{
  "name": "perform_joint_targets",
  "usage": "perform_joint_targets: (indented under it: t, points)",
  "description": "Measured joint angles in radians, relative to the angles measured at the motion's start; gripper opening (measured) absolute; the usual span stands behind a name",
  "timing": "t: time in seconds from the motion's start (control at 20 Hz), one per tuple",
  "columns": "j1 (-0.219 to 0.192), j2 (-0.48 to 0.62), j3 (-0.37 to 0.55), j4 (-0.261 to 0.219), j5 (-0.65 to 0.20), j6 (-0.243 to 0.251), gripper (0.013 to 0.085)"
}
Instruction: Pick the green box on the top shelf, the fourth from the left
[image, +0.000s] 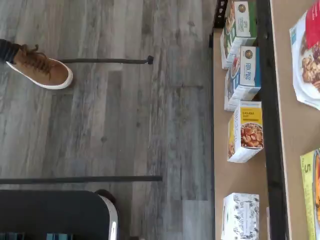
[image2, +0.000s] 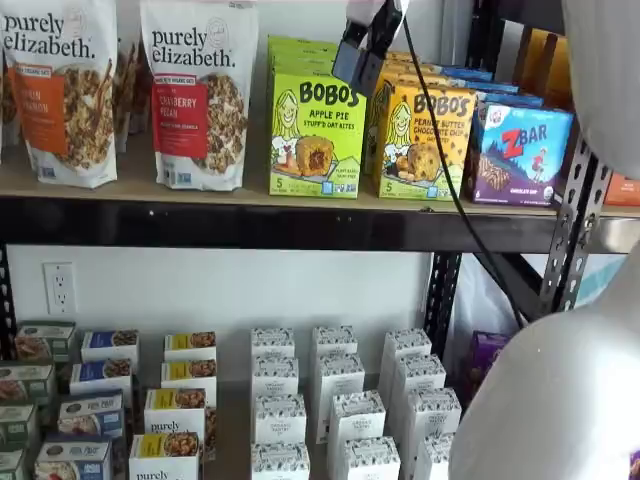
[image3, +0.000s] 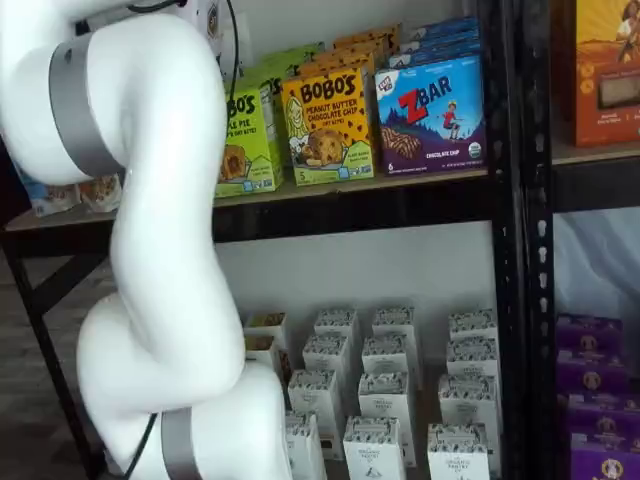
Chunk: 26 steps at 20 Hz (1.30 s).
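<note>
The green box (image2: 315, 135), a lime Bobo's Apple Pie carton, stands upright on the top shelf (image2: 250, 225) between a granola bag and a yellow-orange Bobo's box. My gripper (image2: 358, 75) hangs from the upper edge of a shelf view with its cable, in front of the green box's upper right corner. Its black fingers show no plain gap and hold no box. In a shelf view the white arm hides part of the green box (image3: 248, 140). The wrist view shows a strip of the green box (image: 310, 192) on the tan board.
A yellow-orange Bobo's box (image2: 425, 140) and a ZBar box (image2: 520, 150) stand right of the green one, with Purely Elizabeth bags (image2: 200, 95) to its left. Small white boxes (image2: 345, 400) fill the lower level. A brown shoe (image: 42, 67) is on the floor.
</note>
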Motion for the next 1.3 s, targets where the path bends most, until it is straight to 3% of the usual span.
perform_joint_targets:
  t: [0.15, 0.5, 1.3]
  points:
    - [-0.016, -0.015, 0.025, 0.023, -0.066, -0.014, 0.085]
    - [-0.04, 0.012, -0.008, 0.044, -0.102, -0.03, 0.085]
    - [-0.019, 0.066, -0.034, 0.049, -0.184, -0.021, 0.085]
